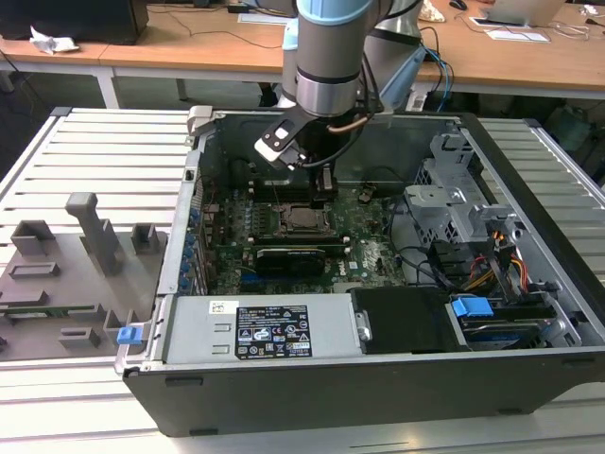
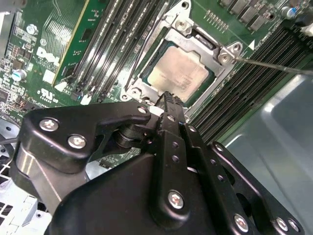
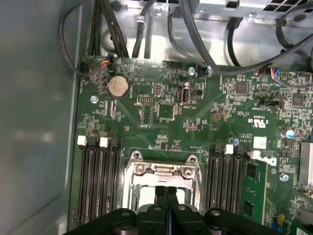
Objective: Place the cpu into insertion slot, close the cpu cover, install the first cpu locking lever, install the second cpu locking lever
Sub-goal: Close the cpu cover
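Inside the big open black computer case (image 1: 529, 359), the small flat square cpu (image 2: 178, 68) with its pale silvery top sits in its slot on the green board (image 3: 161, 110). The cpu cover (image 2: 188, 35), a thin grey metal frame with an open middle, lies down around it, and the chip shows through the window. A thin metal lever rod (image 2: 274, 66) sticks out from one corner of the slot and runs over the rows of long black memory slots (image 2: 244, 93). I cannot tell if it is hooked down.

The black gripper (image 3: 166, 188) on the silver and blue robot arm (image 1: 329, 57) hangs just above the slot. Both wrist views show its two fingers (image 3: 160, 192) pressed tight together, with only a thin line between them. Their tips are over the edge of the cpu, very near it, but I cannot tell if they touch it.

A round silver battery (image 3: 118, 86) sits farther up the board, and black cables (image 3: 195, 34) curl past it. The case rests on a grey slatted metal table (image 1: 104, 151). A grey plastic holder tray (image 1: 66, 274) lies on the exterior view's left.
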`<action>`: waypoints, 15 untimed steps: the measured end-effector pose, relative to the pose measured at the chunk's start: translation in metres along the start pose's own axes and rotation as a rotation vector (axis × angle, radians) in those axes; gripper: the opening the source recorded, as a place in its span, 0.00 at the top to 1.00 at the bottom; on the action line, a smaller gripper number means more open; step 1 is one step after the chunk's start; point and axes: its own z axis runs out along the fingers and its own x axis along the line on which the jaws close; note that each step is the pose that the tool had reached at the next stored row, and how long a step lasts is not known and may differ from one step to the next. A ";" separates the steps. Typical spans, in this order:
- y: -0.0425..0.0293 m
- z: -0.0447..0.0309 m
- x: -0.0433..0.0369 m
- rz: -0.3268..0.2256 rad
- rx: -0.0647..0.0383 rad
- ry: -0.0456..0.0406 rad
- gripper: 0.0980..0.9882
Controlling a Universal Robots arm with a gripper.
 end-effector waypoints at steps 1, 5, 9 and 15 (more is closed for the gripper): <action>-0.0009 0.0000 0.0001 0.000 0.000 0.0000 0.99; -0.0050 -0.0001 0.0003 0.000 0.000 0.0000 0.99; -0.0082 -0.0002 0.0005 0.000 0.000 0.0001 0.99; -0.0109 -0.0001 0.0007 0.000 0.000 0.0005 0.99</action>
